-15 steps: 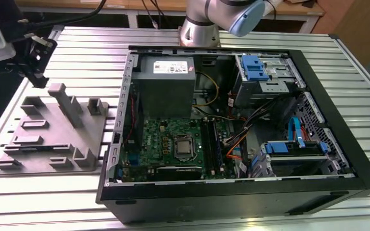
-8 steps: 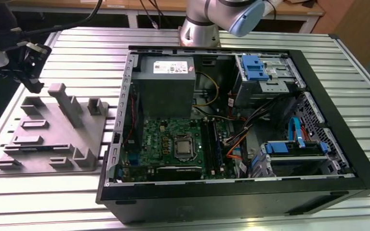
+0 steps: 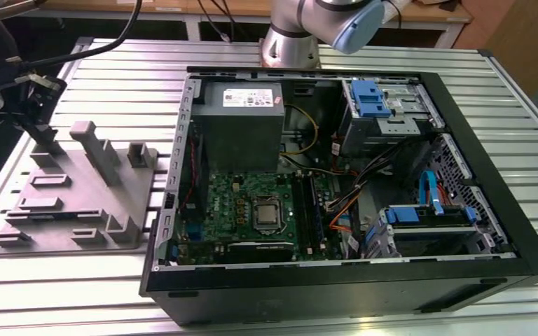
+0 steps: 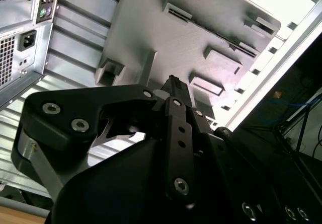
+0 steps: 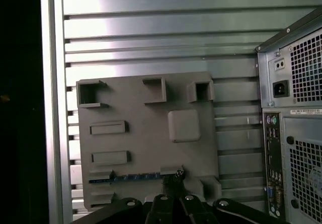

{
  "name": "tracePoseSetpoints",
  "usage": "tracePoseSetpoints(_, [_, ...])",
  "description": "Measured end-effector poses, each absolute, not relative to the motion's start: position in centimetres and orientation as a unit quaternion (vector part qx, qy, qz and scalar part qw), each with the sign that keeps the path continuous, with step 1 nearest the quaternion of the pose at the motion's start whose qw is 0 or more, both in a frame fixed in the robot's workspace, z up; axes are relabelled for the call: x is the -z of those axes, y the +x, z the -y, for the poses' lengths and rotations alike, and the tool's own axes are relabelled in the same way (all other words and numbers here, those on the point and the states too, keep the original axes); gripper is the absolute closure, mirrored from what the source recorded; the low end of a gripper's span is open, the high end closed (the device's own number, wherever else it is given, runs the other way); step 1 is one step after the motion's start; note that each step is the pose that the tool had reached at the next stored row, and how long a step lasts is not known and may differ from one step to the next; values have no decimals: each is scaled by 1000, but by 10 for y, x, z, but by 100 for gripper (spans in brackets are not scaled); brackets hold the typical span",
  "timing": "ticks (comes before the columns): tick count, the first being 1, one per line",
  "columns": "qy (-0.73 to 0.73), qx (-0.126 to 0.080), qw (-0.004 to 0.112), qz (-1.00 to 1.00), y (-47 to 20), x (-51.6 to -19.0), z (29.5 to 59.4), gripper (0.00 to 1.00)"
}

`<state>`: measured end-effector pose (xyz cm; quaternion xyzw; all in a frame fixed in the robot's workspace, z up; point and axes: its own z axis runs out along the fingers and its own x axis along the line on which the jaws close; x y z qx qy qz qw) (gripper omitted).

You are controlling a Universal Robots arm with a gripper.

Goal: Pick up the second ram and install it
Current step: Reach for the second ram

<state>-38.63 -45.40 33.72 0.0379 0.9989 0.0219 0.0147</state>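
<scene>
tool: i see the tool [image 5: 172, 179] hanging over the near side of the tray [image 5: 151, 143], its end at the part of the ram nearer the case. it is closed and holding nothing.
ram: the ram [image 5: 136, 177] stands on edge in a slot along the tray's near side, a thin dark strip with blue flecks in the first wrist view. i judge it is kept on edge so that its top edge is offered to a grasp from above.
contact: the tool does not touch the ram, it only hovers.
tray: grey, with three upright posts along its far side. it sits on the tabletop [image 5: 151, 32] just beside the rear of the case, at the exterior view's left. i take that closeness as a way to keep the carry short.
case: the case [image 3: 344, 283] lies on its side with the open face up, so the board [image 3: 250, 203] faces up and a stick can go straight down into it.
progress: as i judge it, the pick is not yet done. the ram sits in its slot, well apart from the board.
</scene>
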Motion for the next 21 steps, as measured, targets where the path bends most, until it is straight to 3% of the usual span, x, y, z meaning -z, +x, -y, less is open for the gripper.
tracePoseSetpoints(21, [38, -22, 15, -999, -410, -308, 466, 93])
